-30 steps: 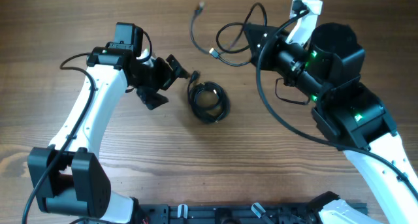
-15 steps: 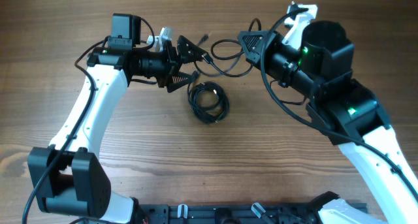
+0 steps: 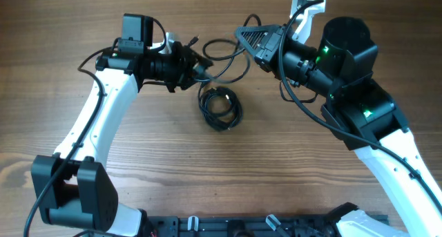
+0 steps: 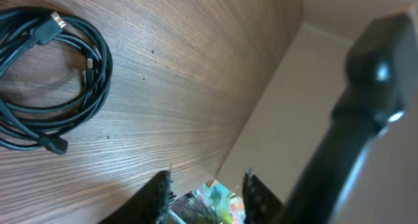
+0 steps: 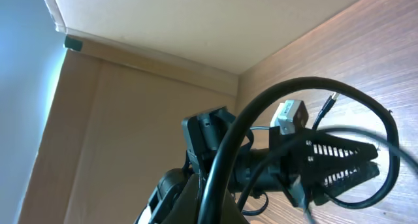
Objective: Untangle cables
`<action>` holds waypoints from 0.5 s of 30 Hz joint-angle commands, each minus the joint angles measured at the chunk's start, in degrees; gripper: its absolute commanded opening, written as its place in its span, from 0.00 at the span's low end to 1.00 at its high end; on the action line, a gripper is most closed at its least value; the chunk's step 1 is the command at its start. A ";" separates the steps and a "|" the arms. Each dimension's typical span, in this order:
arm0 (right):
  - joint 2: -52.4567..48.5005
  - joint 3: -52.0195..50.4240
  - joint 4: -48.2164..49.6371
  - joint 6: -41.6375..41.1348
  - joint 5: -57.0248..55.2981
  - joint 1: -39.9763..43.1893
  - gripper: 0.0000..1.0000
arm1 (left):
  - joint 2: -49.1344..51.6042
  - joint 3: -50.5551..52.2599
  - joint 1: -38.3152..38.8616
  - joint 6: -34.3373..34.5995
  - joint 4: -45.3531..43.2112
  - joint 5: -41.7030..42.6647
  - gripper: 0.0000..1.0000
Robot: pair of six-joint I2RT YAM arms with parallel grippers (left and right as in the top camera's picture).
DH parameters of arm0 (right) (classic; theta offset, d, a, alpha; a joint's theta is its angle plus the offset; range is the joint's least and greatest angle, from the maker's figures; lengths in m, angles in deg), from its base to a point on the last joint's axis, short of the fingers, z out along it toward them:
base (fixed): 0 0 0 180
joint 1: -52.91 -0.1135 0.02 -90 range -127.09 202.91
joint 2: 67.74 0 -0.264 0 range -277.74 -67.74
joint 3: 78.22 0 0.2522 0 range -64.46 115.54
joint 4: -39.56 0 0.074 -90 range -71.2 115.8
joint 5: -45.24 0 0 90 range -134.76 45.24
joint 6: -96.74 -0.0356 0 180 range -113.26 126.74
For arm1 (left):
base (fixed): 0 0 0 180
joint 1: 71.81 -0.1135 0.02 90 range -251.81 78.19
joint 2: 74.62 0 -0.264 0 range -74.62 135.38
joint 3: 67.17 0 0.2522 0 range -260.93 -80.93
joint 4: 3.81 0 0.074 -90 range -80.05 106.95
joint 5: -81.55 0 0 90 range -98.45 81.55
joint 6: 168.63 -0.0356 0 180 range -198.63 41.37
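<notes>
Cables: a thin black coiled bundle (image 3: 219, 107) is seen on the brown wooden table (image 3: 138, 168); a loose black strand (image 3: 218, 43) is looped between the grippers.
Left gripper (image 3: 195, 60): narrowly parted; grip cannot be told.
Right gripper (image 3: 247, 38): closed; grip cannot be told.
Risk: a knot could be tightened if the strand is pulled apart hard.
Unclear: the strand is blurred, perhaps lifted.

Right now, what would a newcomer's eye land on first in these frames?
The left gripper and right gripper face each other over the far middle of the wooden table, with a loose black cable looping between them. Nearer the robot, a coiled cable bundle lies flat on the wood, touched by neither gripper.
</notes>
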 commanded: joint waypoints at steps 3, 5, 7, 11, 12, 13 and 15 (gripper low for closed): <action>-0.09 0.70 0.24 6.69 -0.17 0.15 0.04 | 0.04 -0.09 0.17 0.11 0.09 -1.31 0.04; -0.11 0.70 -2.62 16.92 -2.86 0.15 0.04 | 0.04 -0.09 0.15 0.11 0.52 -4.00 0.04; -0.11 0.70 -12.22 26.08 -12.00 0.15 0.04 | 0.04 -0.09 -0.02 0.11 4.09 -14.27 0.04; -0.33 0.70 -30.36 33.90 -42.42 0.15 0.04 | 0.04 -0.09 -2.95 0.00 11.41 -32.20 0.04; -0.33 0.70 -31.82 33.92 -45.83 0.15 0.04 | 0.04 -0.09 -3.80 -0.57 11.74 -32.26 0.04; -0.33 0.70 -33.07 34.25 -49.40 0.15 0.04 | 0.04 -0.09 -4.68 -1.66 11.85 -32.22 0.04; -0.33 0.70 -33.83 36.61 -53.96 0.15 0.04 | 0.04 -0.09 -5.86 -1.66 12.66 -32.24 0.04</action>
